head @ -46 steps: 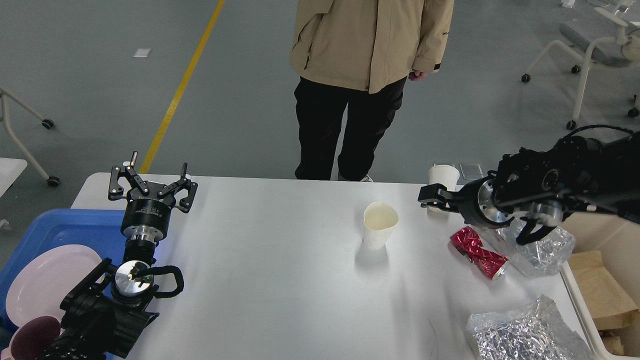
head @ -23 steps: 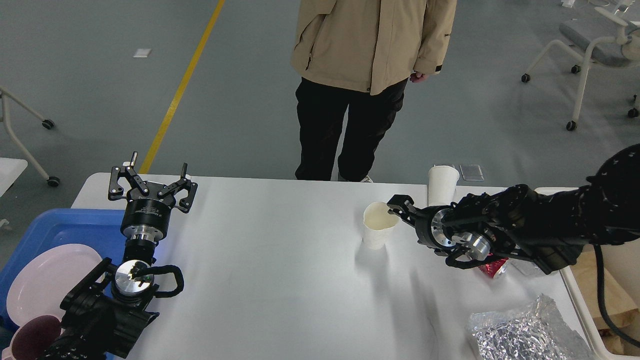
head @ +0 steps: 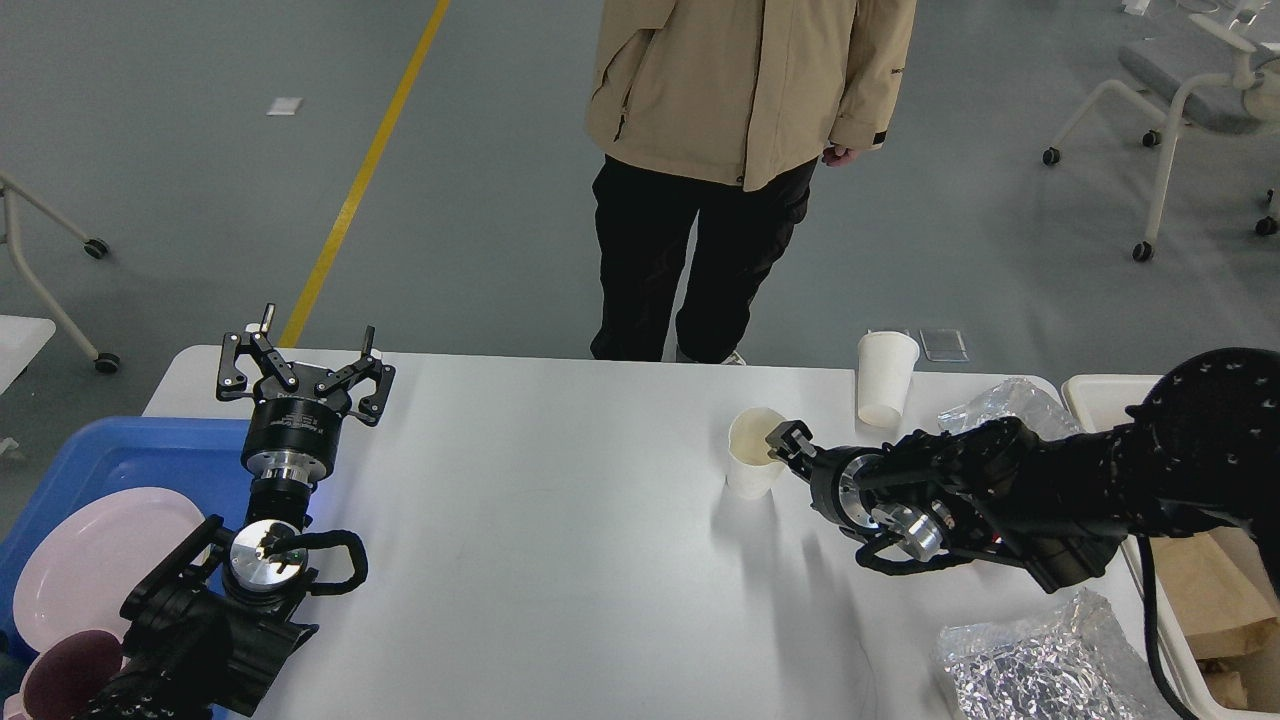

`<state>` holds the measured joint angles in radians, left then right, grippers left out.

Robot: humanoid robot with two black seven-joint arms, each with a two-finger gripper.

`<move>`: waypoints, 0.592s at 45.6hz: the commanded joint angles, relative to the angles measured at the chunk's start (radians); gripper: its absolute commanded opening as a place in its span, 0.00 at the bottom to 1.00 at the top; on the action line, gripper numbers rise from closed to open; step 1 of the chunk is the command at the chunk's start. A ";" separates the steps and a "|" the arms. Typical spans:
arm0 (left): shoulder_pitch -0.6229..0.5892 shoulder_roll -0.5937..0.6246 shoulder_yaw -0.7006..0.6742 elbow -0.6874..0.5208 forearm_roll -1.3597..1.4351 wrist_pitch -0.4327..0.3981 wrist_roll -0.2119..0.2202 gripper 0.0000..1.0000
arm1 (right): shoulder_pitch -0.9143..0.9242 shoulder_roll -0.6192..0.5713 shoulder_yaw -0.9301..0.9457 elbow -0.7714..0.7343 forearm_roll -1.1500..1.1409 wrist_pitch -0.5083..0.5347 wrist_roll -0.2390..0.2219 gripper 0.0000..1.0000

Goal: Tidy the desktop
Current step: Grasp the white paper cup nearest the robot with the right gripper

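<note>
The white desktop [head: 550, 560] fills the lower part of the head view. On it, right of centre, a cream paper cup [head: 750, 462] stands upright. My right gripper [head: 785, 442] reaches in from the right and sits at the near-right rim of that cup. It is dark and seen from the side, and its fingers cannot be told apart. A second white paper cup [head: 885, 378] lies on its side at the far edge. My left gripper [head: 305, 352] hovers over the far left corner, open and holding nothing.
Crumpled foil [head: 1040, 670] lies at the near right, with more foil [head: 1000, 400] behind my right arm. A blue tray [head: 120, 455] on the left holds a pink plate [head: 90, 560] and a maroon cup [head: 60, 680]. A cream bin [head: 1100, 390] stands at the right. A person [head: 740, 150] stands beyond the far edge.
My right arm has swung left and down, from beside the white cup to the cream cup's rim, and now covers the red can. The left arm has not moved.
</note>
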<state>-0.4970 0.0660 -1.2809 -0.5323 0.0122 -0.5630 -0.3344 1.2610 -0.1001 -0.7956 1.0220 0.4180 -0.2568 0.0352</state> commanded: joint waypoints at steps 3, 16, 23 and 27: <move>0.000 0.000 0.000 0.000 0.000 0.000 0.000 1.00 | -0.003 0.003 -0.001 0.003 0.001 -0.025 0.000 0.00; 0.000 0.000 -0.002 0.000 0.000 0.000 0.000 1.00 | 0.009 0.005 -0.001 0.023 -0.001 -0.045 0.000 0.00; 0.000 0.000 0.000 0.000 0.000 0.000 0.000 1.00 | 0.026 -0.004 -0.010 0.059 -0.002 -0.078 0.002 0.00; 0.000 0.000 -0.002 0.000 0.000 0.000 0.000 1.00 | 0.047 -0.015 -0.016 0.096 -0.018 -0.081 0.003 0.00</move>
<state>-0.4970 0.0660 -1.2813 -0.5323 0.0123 -0.5630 -0.3344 1.2851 -0.1030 -0.8036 1.0771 0.4152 -0.3279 0.0367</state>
